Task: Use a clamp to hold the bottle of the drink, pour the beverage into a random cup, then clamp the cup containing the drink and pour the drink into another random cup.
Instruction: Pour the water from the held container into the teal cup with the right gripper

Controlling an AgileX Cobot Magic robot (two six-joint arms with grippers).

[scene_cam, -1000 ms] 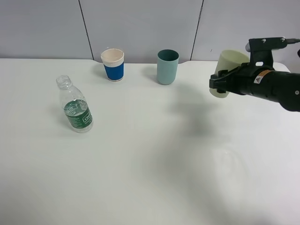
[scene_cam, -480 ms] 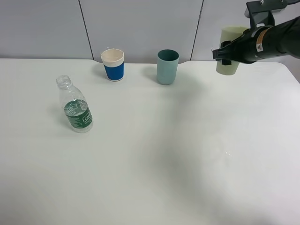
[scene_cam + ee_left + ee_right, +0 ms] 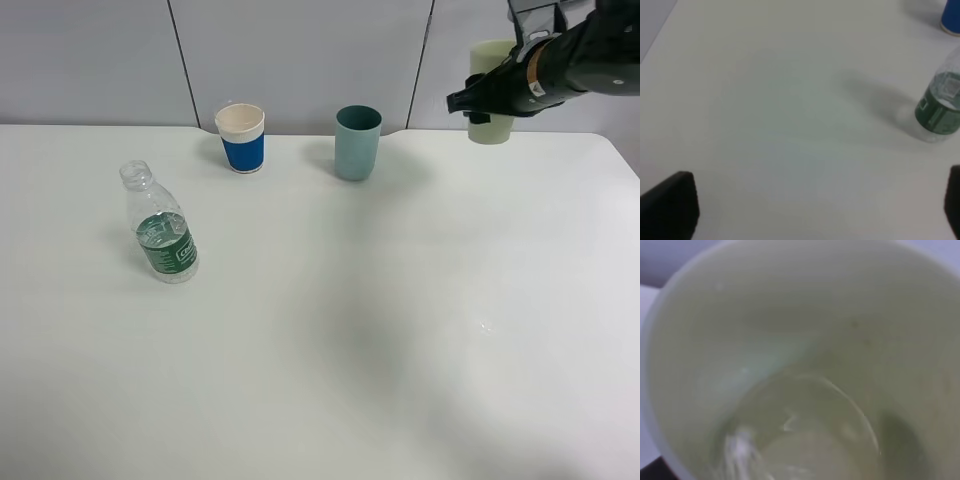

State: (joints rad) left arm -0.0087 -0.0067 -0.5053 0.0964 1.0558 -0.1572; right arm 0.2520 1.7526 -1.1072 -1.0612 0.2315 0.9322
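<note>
Fingers on the right arm, the right fingers, are clamped narrow around the middle of the pale yellow-green cup, which they hold off the bench, close to upright with its mouth up. Rim and base of that cup show above and below the black fingers. Seen from the right wrist, the cup's inside fills the view, and a shallow pool of clear beverage lies at its bottom.

Lower than the right fingers and off to their left, well apart from them, the teal cup stands upright on the bench. Farther to the left of those fingers stands the blue-banded paper cup, also upright, and farthest from them the uncapped bottle with its green label, upright, with some clear liquid in its lower part.

The left fingers are spread wide and grip nothing; only their dark tips show in the left wrist view. The bottle stands on the bench beyond those tips, nearer one finger than the other and touching neither. Past it, a blue edge of the paper cup shows.
</note>
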